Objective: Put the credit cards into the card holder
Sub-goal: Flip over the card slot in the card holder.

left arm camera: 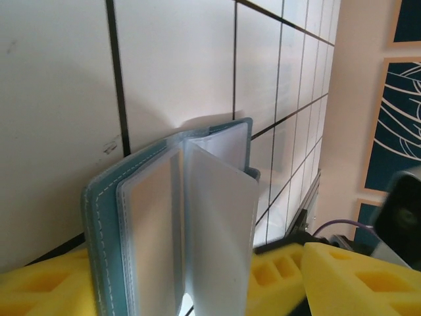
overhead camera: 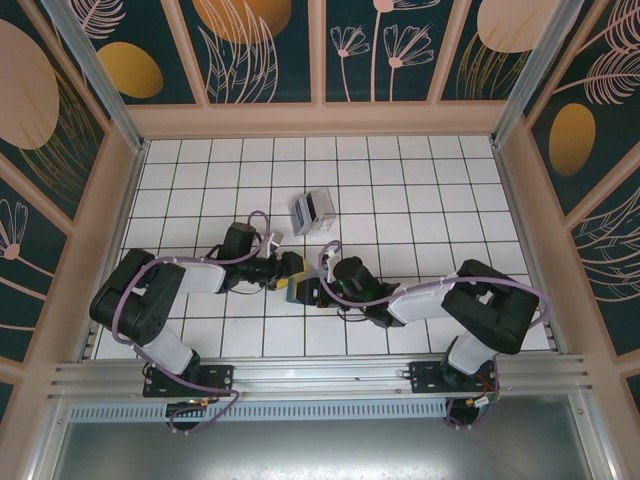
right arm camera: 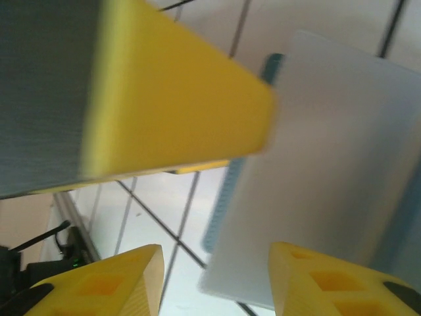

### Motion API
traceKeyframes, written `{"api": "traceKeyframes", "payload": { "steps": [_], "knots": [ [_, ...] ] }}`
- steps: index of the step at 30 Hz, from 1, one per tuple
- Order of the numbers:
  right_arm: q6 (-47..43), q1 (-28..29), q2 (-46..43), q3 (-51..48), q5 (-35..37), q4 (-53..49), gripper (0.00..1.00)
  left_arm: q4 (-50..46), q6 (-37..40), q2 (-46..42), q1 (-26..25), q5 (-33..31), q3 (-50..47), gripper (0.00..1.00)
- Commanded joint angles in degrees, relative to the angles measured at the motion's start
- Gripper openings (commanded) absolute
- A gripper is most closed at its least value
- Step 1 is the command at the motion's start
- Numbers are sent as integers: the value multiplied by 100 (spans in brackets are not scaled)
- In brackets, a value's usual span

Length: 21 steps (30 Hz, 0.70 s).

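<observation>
Card holder (left arm camera: pixel 99 217); teal, clear sleeves (left arm camera: pixel 220 217) fanned

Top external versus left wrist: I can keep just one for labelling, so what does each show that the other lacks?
Top external: both arms from base to tip, and the cards lying on the tiles just beyond them. Left wrist: the card holder close up, open, its teal cover and clear sleeves standing between yellow fingers. Shared: the white tiled table and the left gripper.
</observation>
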Motion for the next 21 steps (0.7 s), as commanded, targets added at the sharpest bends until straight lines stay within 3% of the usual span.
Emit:
{"api": "traceKeyframes", "payload": {
  "steps": [1,8,12,17,21],
  "knots": [
    [-43,8,-233,-235,-108,946,47,-66,95,158,25,-12,-28,71],
    [-80,-293,-962,-582,141,614,47,-377,410,623,25,-131,230,50],
    [-118,-524,-1091,-565,231,115,47,-141,322,721,25,-20,229,48],
    [-25,-612,-860,-595,24,250,46,-248,388,725,25,-24,279,45],
    [-121,-645,-959,-262,542,-558,46,-186,358,791,25,-55,209,27]
  ]
}}
